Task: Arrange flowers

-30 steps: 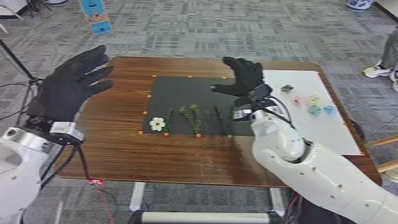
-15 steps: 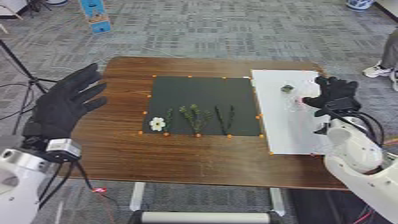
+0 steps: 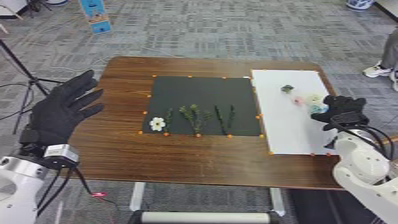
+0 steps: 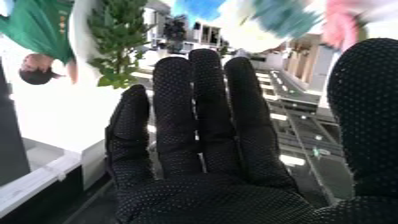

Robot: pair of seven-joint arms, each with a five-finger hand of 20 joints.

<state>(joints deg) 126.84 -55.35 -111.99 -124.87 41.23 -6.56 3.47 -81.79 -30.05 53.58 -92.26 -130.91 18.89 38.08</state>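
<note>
In the head view my right hand [image 3: 341, 111] is over the right edge of the white sheet [image 3: 289, 125], beside blue-green flowers [image 3: 316, 108], a pink flower [image 3: 298, 100] and a pale yellow flower [image 3: 314, 98]. A dark green piece [image 3: 287, 88] lies farther back. On the black sheet [image 3: 200, 90] are a white flower [image 3: 157, 123], green stems [image 3: 195, 119] and dark stems [image 3: 226, 117]. My left hand [image 3: 62, 111] is raised left of the table, fingers straight. In the right wrist view my right hand [image 4: 209, 145] is open, with blurred blue [image 4: 197, 9], teal [image 4: 282, 19] and pink [image 4: 339, 27] flowers beyond its fingers.
The brown table [image 3: 178, 160] extends around both sheets, with small orange markers [image 3: 198, 135] along the sheets' edges. A black stand [image 3: 34, 80] rises at the left on the floor.
My right hand has moved right from over the black sheet to the white sheet's right side, then slightly nearer, uncovering the coloured flowers. My left hand has lowered slightly.
</note>
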